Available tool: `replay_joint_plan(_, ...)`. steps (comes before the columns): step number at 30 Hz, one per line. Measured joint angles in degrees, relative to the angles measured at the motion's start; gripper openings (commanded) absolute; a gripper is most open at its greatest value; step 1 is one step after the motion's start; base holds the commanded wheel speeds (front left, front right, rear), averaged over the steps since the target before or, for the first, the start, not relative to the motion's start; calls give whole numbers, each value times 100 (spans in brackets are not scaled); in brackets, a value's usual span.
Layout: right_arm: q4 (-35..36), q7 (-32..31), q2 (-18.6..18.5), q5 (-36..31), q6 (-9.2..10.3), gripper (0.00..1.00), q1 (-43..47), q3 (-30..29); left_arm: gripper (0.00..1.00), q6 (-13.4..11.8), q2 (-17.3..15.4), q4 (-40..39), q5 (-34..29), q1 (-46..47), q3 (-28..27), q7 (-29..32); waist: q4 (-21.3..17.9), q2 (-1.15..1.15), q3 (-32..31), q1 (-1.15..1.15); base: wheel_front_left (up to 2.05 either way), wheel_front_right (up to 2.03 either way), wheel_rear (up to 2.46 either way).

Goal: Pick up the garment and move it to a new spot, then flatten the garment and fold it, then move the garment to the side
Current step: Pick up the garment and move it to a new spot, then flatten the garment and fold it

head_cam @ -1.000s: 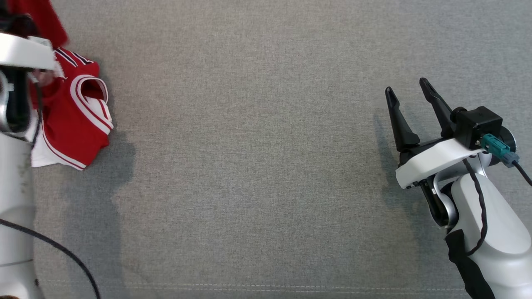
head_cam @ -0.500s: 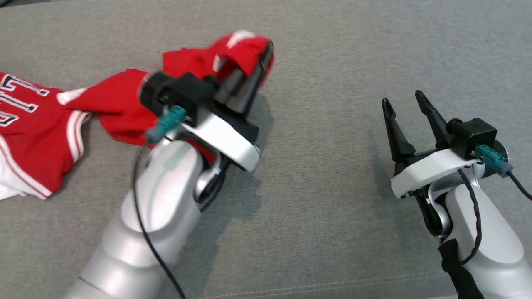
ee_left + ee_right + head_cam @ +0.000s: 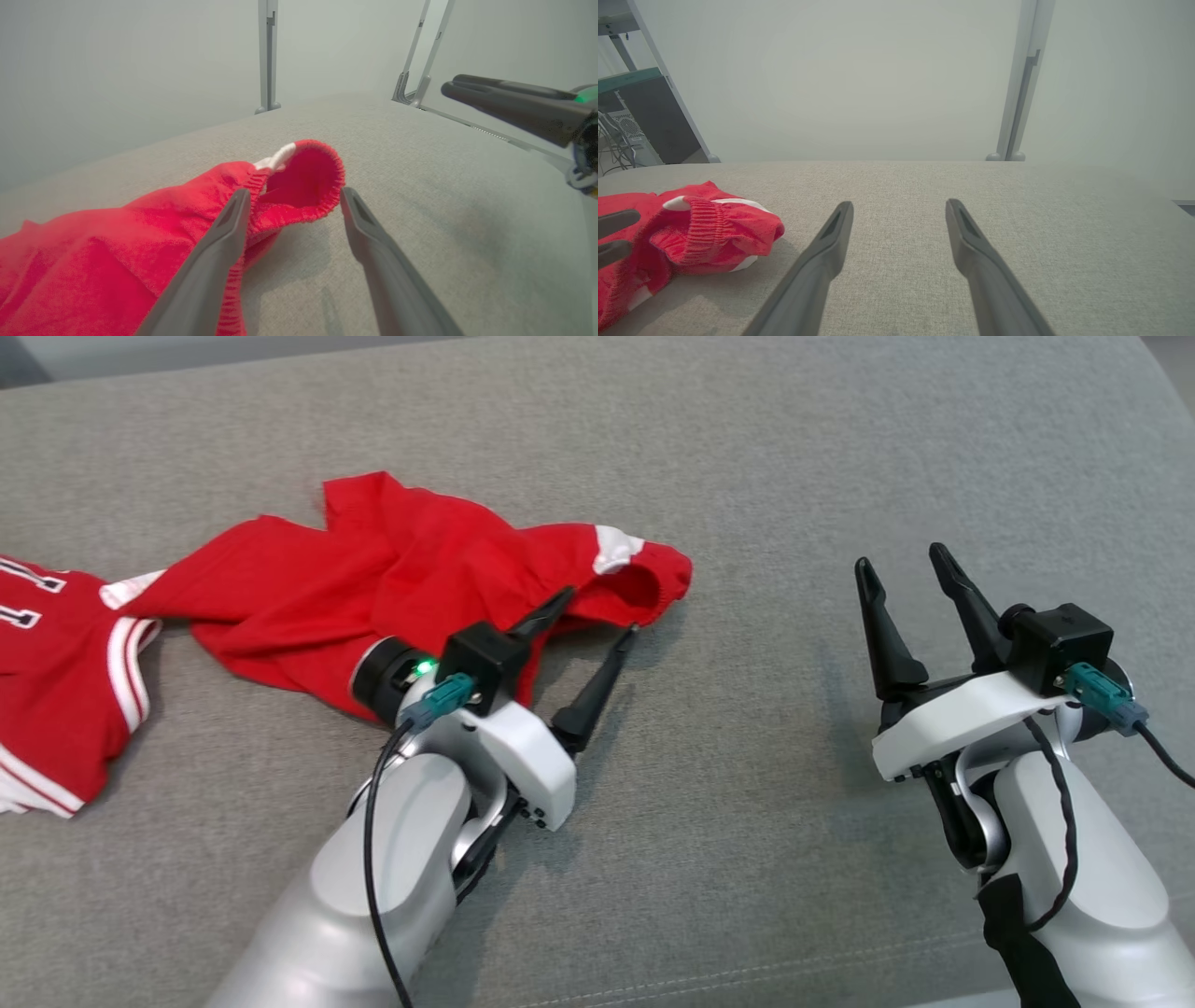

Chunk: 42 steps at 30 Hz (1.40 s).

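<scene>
**Q:** Left hand, state?
**A:** My left hand point(image 3: 603, 609) is low over the grey fabric counter point(image 3: 747, 476). Fingers are spread apart, nothing clamped. The tips point at the right-hand end of the garment point(image 3: 373, 579).

**Q:** Touching it?
**A:** In my left wrist view the hand point(image 3: 295, 191) has one finger point(image 3: 219, 242), the one on that view's left, overlapping the garment point(image 3: 93, 252). A ribbed opening with a white patch sits just ahead, between the two tips. Contact or just above, I can't tell. The other finger is over bare counter.

**Q:** Garment overall?
**A:** It's a red jersey with white trim, lying rumpled on the counter. In the head view it's left of centre and stretches out to the left edge, where white stripes and digits show. Not flat, not folded.

**Q:** Right hand?
**A:** My right hand point(image 3: 898, 556) is on the right, well apart from the jersey, fingers apart and holding nothing. In its wrist view point(image 3: 899, 203) grey counter lies between the fingers. The garment point(image 3: 691, 233) is off to the left there, ribbed end nearest.
</scene>
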State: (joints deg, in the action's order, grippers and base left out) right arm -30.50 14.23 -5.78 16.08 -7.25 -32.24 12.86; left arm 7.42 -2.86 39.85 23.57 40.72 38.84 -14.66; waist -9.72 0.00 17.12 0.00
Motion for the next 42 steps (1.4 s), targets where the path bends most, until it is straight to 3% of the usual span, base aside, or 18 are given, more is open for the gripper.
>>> replay_joint_plan(7, 34, 1, -9, 12, 0, 100, 2, 363, 100, -453, -218, -673, -506, -744, -909, 0, 434, 0, -252, 0, 0, 0, 0)
replay_joint_plan(15, 7, 1, -57, 380, 0, 100, 31, 1652, 100, -703, -193, -1269, -887, -1710, -1916, 0, 1018, 0, -603, 0, 0, 0, 0)
replay_joint_plan(25, -635, 0, -234, 1466, -1, 97, 356, 2874, 100, -557, 12, -1504, -1310, -2434, -2488, 0, 1694, 0, -908, 0, 0, 0, 0)
replay_joint_plan(30, -1002, 0, -319, 1961, 0, 93, 344, 2870, 100, -458, 26, -1530, -1368, -2454, -2613, 0, 2066, 0, -879, 0, 0, 0, 0)
replay_joint_plan(42, -1441, 0, -332, 2232, 0, 100, 195, 2795, 100, -389, 49, -1610, -1266, -2514, -2477, 0, 2729, 0, -722, 0, 0, 0, 0)
